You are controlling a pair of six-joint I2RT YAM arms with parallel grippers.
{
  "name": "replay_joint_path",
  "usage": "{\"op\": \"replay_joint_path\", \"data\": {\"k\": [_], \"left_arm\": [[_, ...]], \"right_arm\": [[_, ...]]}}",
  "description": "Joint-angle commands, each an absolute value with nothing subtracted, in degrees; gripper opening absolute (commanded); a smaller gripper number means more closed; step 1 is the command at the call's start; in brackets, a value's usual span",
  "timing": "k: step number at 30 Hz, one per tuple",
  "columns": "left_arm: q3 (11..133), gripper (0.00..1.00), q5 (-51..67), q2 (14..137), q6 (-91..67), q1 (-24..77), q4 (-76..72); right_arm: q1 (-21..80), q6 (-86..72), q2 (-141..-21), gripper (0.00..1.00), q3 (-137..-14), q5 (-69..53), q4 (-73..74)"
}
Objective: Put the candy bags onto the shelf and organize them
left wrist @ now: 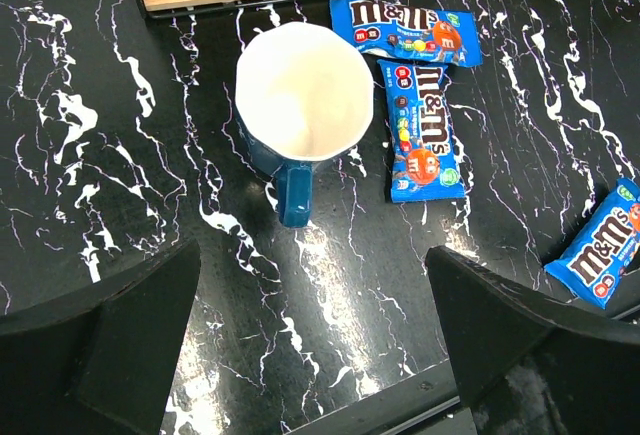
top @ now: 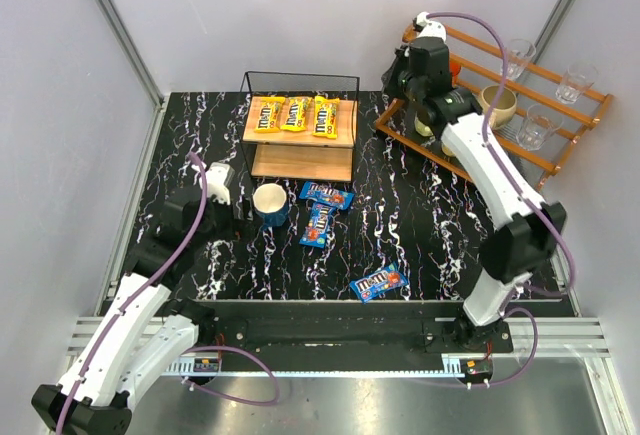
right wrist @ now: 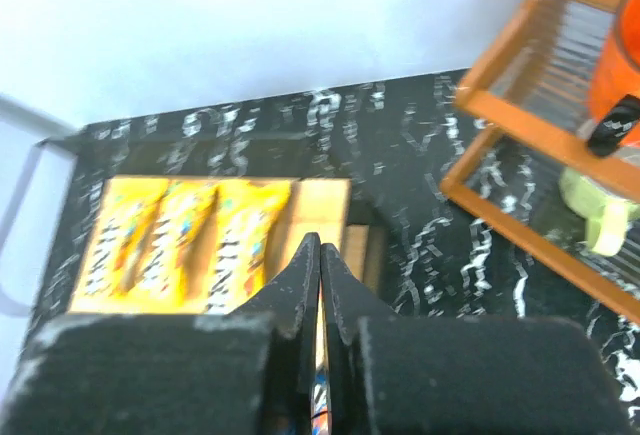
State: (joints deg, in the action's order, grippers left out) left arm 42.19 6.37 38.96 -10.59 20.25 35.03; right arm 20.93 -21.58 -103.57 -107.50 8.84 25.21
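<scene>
While my left tool (left wrist: 315, 315) hangs open low over the tabletop (left wrist: 80, 155), the mug (left wrist: 300, 105) stands dead ahead and the blue bags (left wrist: 425, 135) lie ahead-right, so a straight reach could clip that mug. My right tool (right wrist: 320, 255) is raised high and pinched shut, with yellow bags (right wrist: 180, 240) on the shelf (right wrist: 325, 205) below.

Bright, even light; soft glare on table (left wrist: 340, 285); right wrist view blurred.
</scene>
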Motion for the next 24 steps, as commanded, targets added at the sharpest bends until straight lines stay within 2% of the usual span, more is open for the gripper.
{"op": "replay_joint_path", "data": {"k": [1, 6, 17, 24], "left_arm": [[42.8, 0.99, 4.4, 37.4, -11.4, 20.5, 33.4], [42.8, 0.99, 4.3, 36.8, -11.6, 20.4, 33.3], [42.8, 0.99, 4.7, 37.1, -11.6, 20.4, 33.4], [42.7, 0.99, 4.7, 37.1, -11.6, 20.4, 33.3]], "right_arm": [[29.1, -20.9, -95.9, 0.03, -99.7, 7.0, 24.8], [33.6, -23.0, -95.4, 0.0, -95.4, 2.2, 26.4], [34.5, -23.4, -101.7, 0.0, -95.2, 4.5, 23.0], [34.8, -24.5, -103.4, 0.0, -94.1, 16.5, 20.6]]}}
